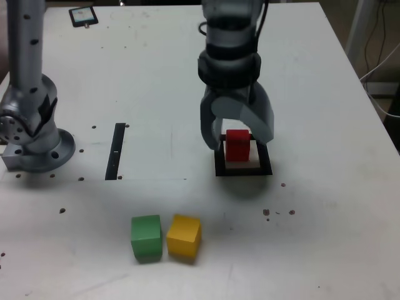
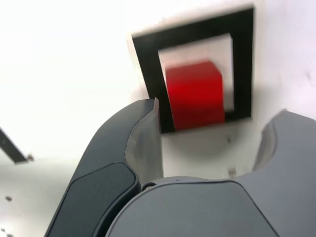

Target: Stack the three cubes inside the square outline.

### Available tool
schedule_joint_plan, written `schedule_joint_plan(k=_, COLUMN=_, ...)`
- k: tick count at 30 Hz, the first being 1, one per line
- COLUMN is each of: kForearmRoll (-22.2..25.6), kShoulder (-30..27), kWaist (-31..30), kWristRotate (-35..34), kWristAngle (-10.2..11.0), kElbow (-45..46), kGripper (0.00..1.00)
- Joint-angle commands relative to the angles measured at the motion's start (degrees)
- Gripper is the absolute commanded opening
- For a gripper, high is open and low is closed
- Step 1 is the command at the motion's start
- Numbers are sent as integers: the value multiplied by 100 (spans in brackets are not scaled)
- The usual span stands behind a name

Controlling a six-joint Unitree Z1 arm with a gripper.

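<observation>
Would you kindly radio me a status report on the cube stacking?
Gripper open above red cube. Red inside square outline; green, yellow outside. No obstruction seen.

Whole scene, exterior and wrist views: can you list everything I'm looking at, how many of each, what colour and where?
Red cube: one, red, inside the square outline
Square outline: one, black border with pale centre, on the table, below the gripper in the exterior view
Green cube: one, green, exterior view's lower left
Yellow cube: one, yellow, just right of the green one there
Strip: one, black, exterior view's left
Table: one, whitish, under everything listed above
Small framed object: one, dark-edged, exterior view's top left
Arm: one, dark and grey
Gripper: one, grey, open near the red cube
</observation>
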Motion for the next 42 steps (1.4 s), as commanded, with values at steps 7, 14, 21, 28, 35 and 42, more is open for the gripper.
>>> schedule_joint_plan(k=7, kForearmRoll=1638, kShoulder=-524, kWaist=-1081, kWristRotate=-411, kWristAngle=551, kElbow=-1140, kGripper=100)
schedule_joint_plan(k=14, kForearmRoll=1945, kShoulder=-604, kWaist=-1829, kWristRotate=496, kWristAngle=689, kElbow=-1000, kGripper=100)
schedule_joint_plan(k=21, kForearmRoll=2237, kShoulder=-701, kWaist=-2599, kWristRotate=1034, kWristAngle=1099, kElbow=-145, kGripper=100)
schedule_joint_plan(k=28, kForearmRoll=2450, kShoulder=-682, kWaist=-3231, kWristRotate=1792, kWristAngle=1285, kElbow=-142, kGripper=100)
schedule_joint_plan(k=35, kForearmRoll=2524, kShoulder=-521, kWaist=-3752, kWristRotate=2438, kWristAngle=1476, kElbow=-712, kGripper=100)
schedule_joint_plan(k=42, kForearmRoll=2157, kShoulder=122, kWaist=-4131, kWristRotate=2973, kWristAngle=1587, kElbow=-986, kGripper=100)
